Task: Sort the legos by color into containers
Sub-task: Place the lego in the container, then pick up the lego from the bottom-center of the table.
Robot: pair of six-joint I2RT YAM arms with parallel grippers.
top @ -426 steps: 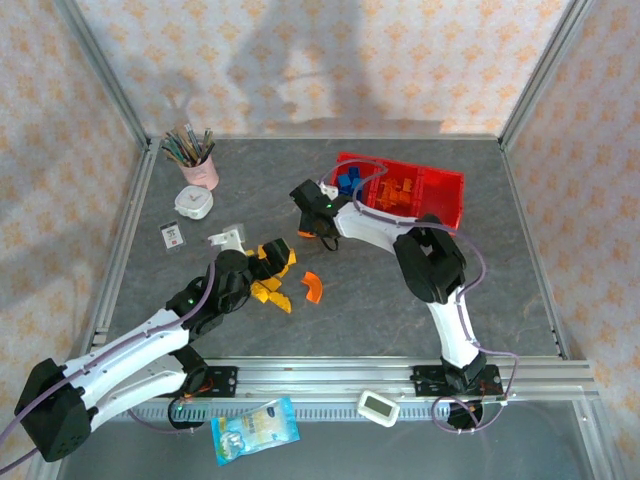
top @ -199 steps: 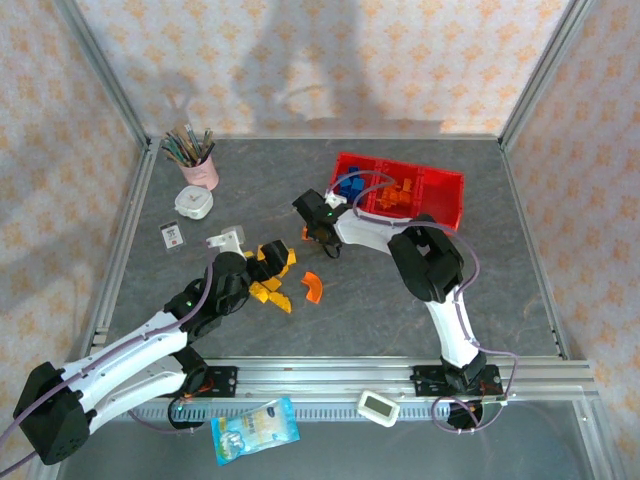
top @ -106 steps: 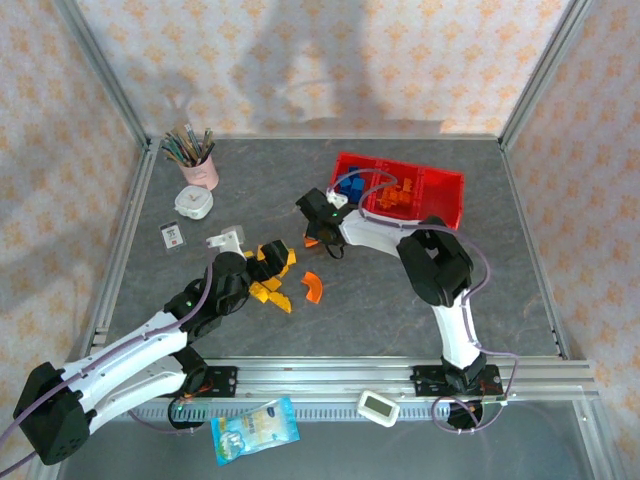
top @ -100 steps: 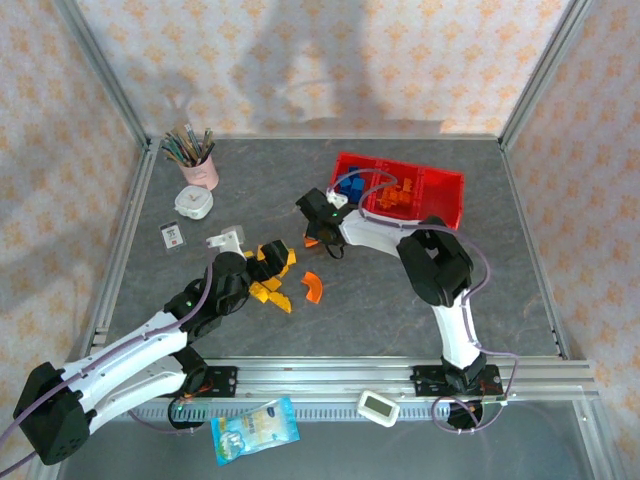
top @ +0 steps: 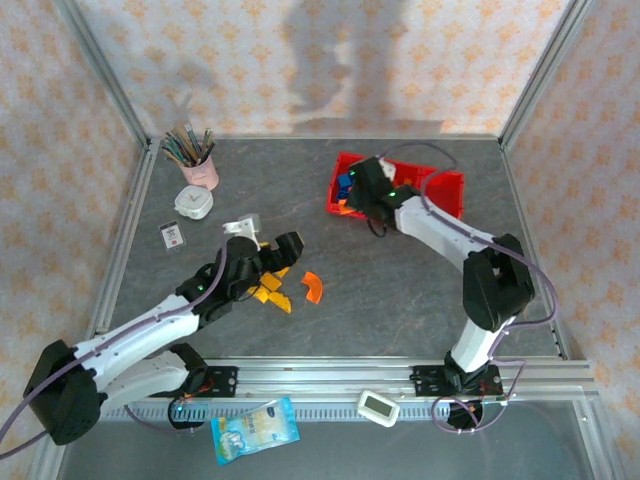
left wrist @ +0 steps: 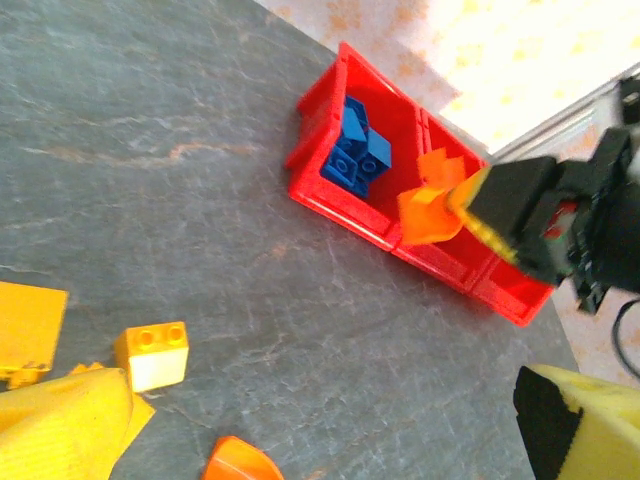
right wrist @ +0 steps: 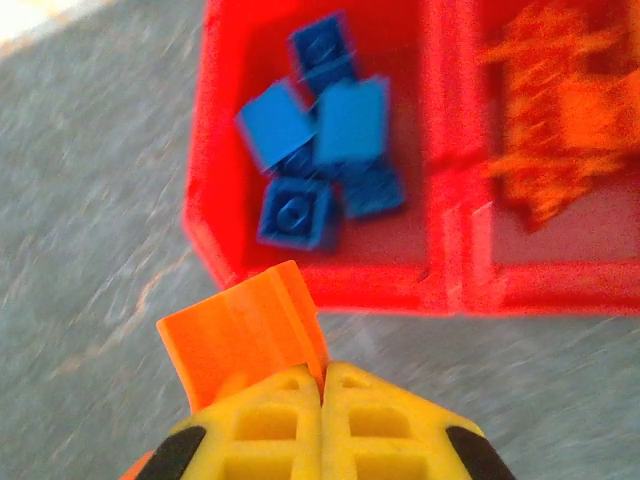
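Held brick: one orange brick (right wrist: 245, 335), flat with a raised lip, was pinched by one edge in the right gripper (right wrist: 322, 375), most of it sticking out past the fingertips.
Right gripper: fingers were pressed together with no gap, closed on the orange brick.
Brick position: raised off the table at the left end of the red tray (top: 450, 180). In the right wrist view it sat just outside the wall of the left compartment; whether it had crossed the rim could not be told.
Left compartment: held a heap of blue bricks (right wrist: 320, 150), several overlapping.
Middle compartment: held orange bricks (right wrist: 560, 120), blurred, count unreadable.
Loose pile: yellow-orange bricks (top: 270, 290) lay on the grey table (top: 400, 290), well apart from the tray; an orange arch (top: 312, 286) lay just beside them on the right.
Left gripper: (top: 278, 256) hung over the loose pile. In the left wrist view its yellow fingers (left wrist: 60, 420) stood spread wide at opposite edges, nothing held between them.
Far left corner: pink cup of brushes (top: 200, 172), a white round object (top: 193, 203) near it, a small card (top: 172, 236) closer in.
Near edge: a blue packet (top: 253, 430) and a white device (top: 379, 406) lay beyond the rail.
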